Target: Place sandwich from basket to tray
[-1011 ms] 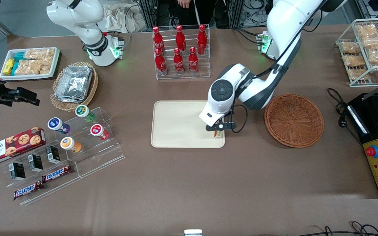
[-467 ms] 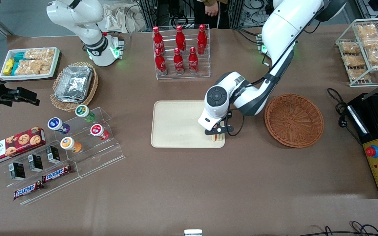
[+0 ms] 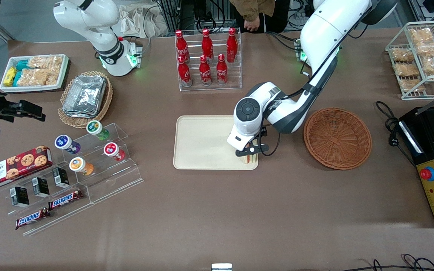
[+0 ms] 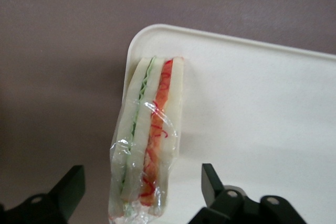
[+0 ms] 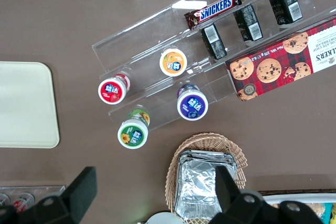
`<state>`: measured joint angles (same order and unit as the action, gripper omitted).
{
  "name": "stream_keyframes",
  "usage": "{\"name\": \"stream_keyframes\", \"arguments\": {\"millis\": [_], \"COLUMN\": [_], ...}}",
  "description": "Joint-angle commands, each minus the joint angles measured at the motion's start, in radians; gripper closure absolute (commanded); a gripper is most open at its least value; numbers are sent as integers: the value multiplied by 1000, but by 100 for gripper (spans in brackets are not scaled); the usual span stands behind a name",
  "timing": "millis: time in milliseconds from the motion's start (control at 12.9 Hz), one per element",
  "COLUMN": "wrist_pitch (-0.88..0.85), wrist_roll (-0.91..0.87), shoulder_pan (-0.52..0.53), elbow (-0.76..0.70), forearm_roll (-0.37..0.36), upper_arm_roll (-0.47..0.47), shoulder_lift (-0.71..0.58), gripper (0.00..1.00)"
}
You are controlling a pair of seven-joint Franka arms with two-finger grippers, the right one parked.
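Sandwich (image 4: 148, 135) between spread tool (image 4: 142, 195) fingers

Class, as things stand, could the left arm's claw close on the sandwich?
Probably yes. The claw is open, a finger on either side of the sandwich, which stands on edge at the tray corner. Nothing lies between fingers and bread.

Brown table (image 3: 217, 210): tray (image 3: 202, 143), basket (image 3: 337, 137).

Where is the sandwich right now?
The sandwich stands on edge at the tray's corner nearest the basket, directly under the open gripper.
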<state>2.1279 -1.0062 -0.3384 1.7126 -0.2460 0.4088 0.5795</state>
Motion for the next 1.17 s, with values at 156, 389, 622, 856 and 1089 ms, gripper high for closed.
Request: {"name": "stream_keyframes", "arguments": {"millis": [156, 389, 622, 856, 1089], "wrist_pitch": [-127, -302, -465, -609, -646], "wrist_roll": [-55, 12, 269, 718, 966], "shoulder_pan": [45, 124, 145, 145, 145], "elbow": [-83, -91, -91, -91, -131], "forearm_roll": [-2, 86, 207, 244, 228], "upper_arm_roll": [-5, -11, -150, -354, -452], "shoulder_lift": [-159, -323, -479, -579, -589], "gripper": [0, 0, 0, 0, 0]}}
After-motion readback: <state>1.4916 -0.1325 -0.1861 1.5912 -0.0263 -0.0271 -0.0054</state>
